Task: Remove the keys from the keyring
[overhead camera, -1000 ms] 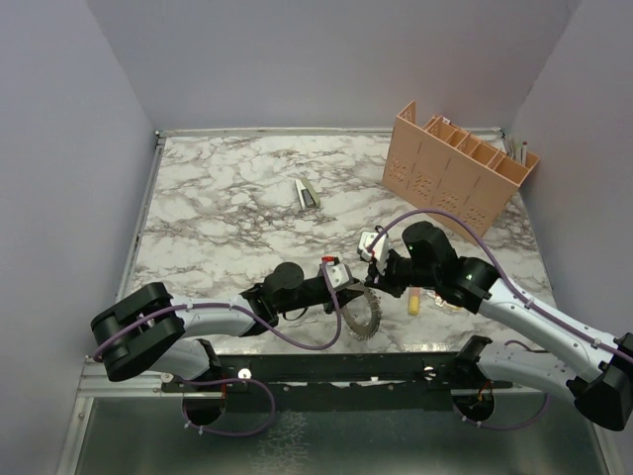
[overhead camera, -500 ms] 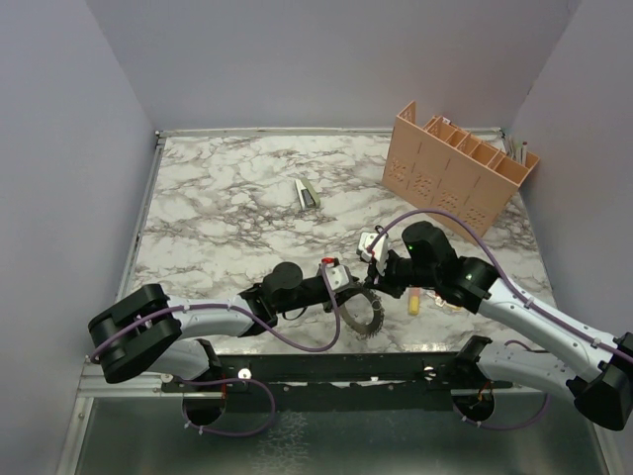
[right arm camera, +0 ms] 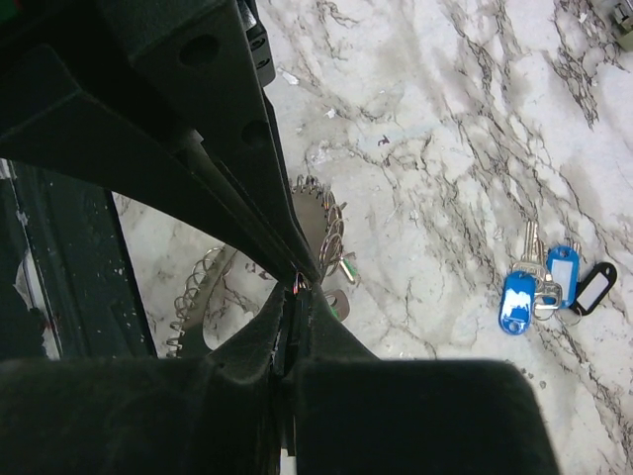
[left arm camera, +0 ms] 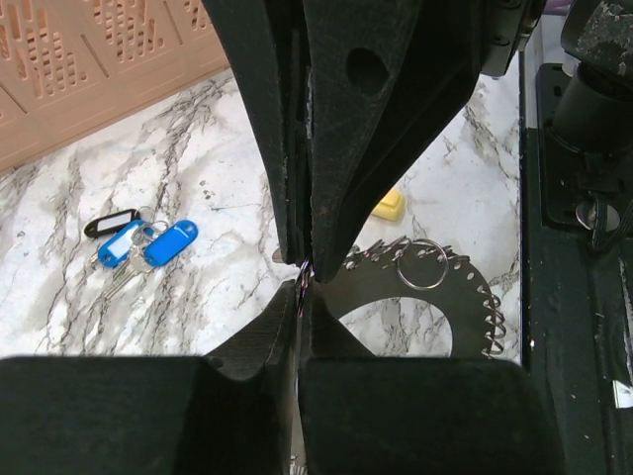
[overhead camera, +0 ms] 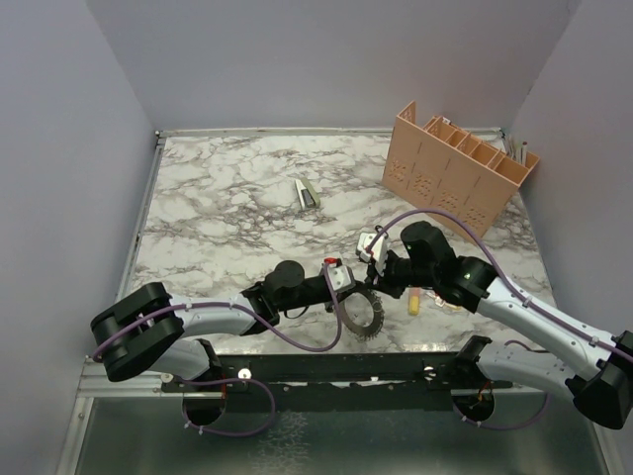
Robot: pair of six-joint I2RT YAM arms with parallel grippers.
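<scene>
A marble table seen from above, with a peach slotted crate standing at its far right. Two robot arms reach in from the near edge, and their tips meet over the keyring, a large grey coiled ring that sits close to the table's near edge, just left of a small yellow block. The left gripper is at the ring's upper left rim with its fingers pressed together. The right gripper is just beside it, also pressed together. Neither wrist view shows whether either tip pinches a strand of the ring or only touches it. A bunch of keys with blue and black tags lies on the marble, well apart from the ring. A small thin split ring is threaded on the keyring's band, and a small green piece, probably a key head, sits at its coils. The step in hand looks like working this last piece free: one tip should steady the band while the other slides the small ring along the coil to its open end, gently, so the wire does not snap back.
</scene>
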